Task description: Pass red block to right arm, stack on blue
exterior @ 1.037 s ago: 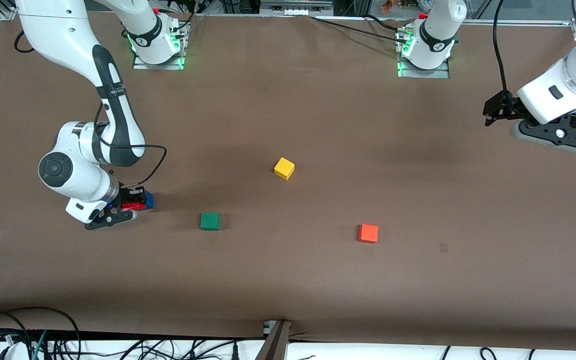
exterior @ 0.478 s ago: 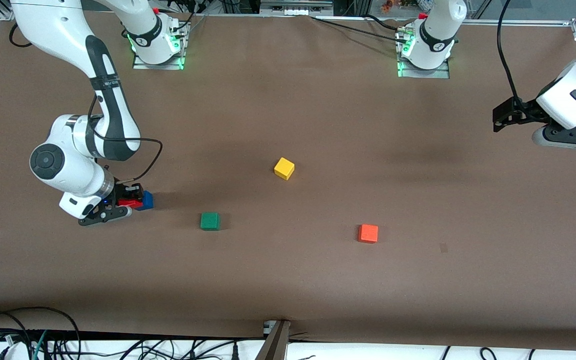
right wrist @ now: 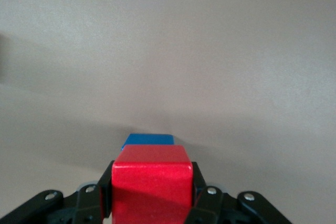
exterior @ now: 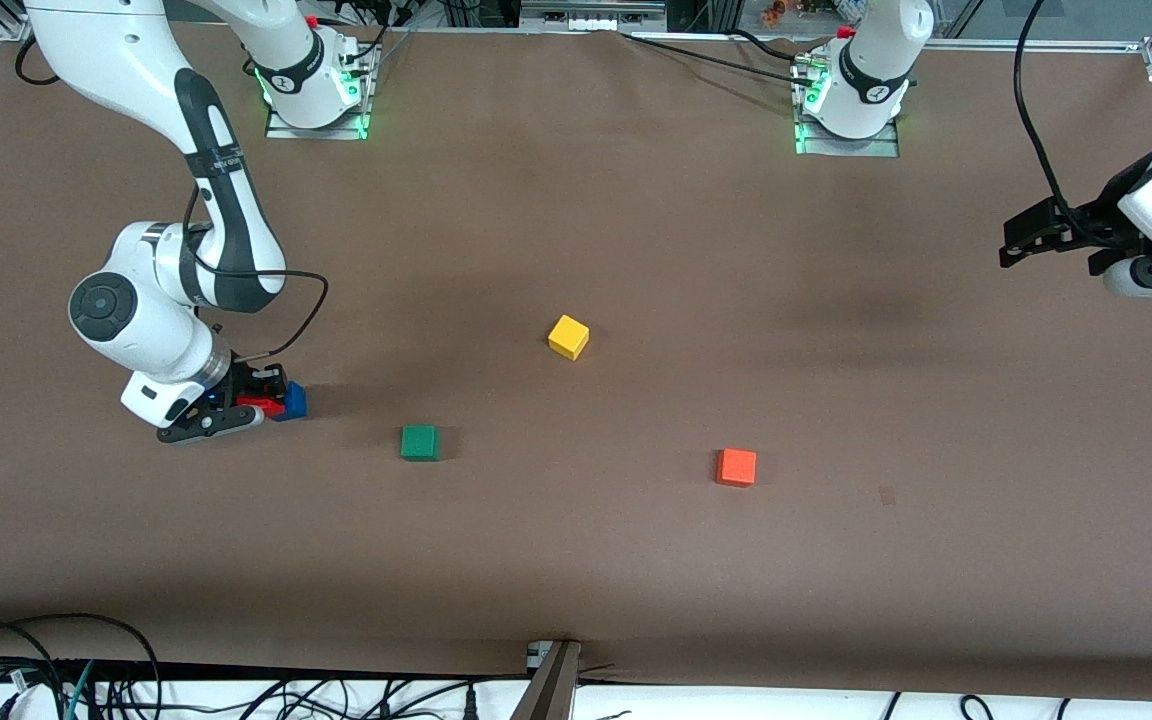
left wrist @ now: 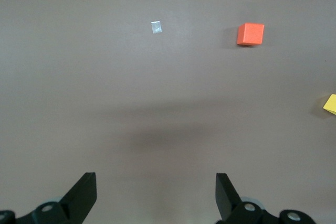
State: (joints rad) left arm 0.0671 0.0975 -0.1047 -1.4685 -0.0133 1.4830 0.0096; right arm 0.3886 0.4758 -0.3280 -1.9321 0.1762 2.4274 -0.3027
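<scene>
Red block (right wrist: 151,182) sits clamped in your right gripper (exterior: 254,400), low over the table (exterior: 576,560) at the right arm's end, with the blue cube (right wrist: 147,139) just past it — in the right wrist view only a strip of blue top shows above the red one. From the front view the red block looks partly over the blue cube (exterior: 292,400), not yet squarely on it. Your step is the placing: carry the red block on until it covers the blue top edge to edge, keep it level, lower until the faces meet, and only then let go. Release early or off-centre and it will likely tip off. Your left gripper (left wrist: 156,195) waits spread wide and empty over the left arm's end of the table, well apart from the orange cube (exterior: 736,467), yellow cube (exterior: 568,337) and green cube (exterior: 420,442).
</scene>
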